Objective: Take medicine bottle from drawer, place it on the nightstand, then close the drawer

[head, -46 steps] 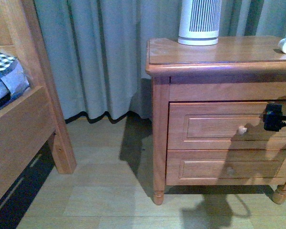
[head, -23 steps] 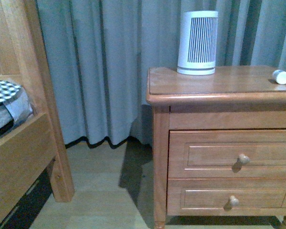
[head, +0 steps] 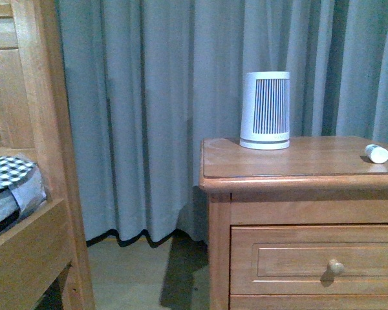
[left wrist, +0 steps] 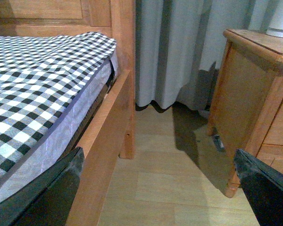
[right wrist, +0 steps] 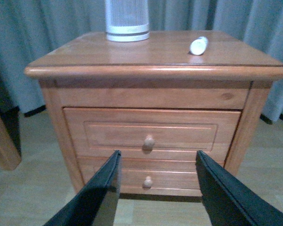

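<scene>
The small white medicine bottle (head: pixel 377 153) lies on its side on the nightstand (head: pixel 291 169) top, near the right; it also shows in the right wrist view (right wrist: pixel 198 45). The upper drawer (head: pixel 317 259) is shut flush, knob (head: pixel 335 266) facing me; the right wrist view shows it shut too (right wrist: pixel 151 133). My right gripper (right wrist: pixel 156 157) is open and empty, held back from the drawer fronts. My left gripper (left wrist: pixel 158 165) is open and empty over the floor between bed and nightstand. Neither arm shows in the front view.
A large white-and-grey ribbed cylinder (head: pixel 265 110) stands at the back of the nightstand top. The wooden bed frame (head: pixel 42 148) with a checked mattress (left wrist: pixel 37 89) is at the left. Grey curtains (head: pixel 155 116) hang behind. Bare wood floor (left wrist: pixel 170 179) lies between bed and nightstand.
The front view has tilted upward: the nightstand sits lower in frame and the lower drawer has left view. The right gripper, seen by the upper drawer a second ago, is out of that view.
</scene>
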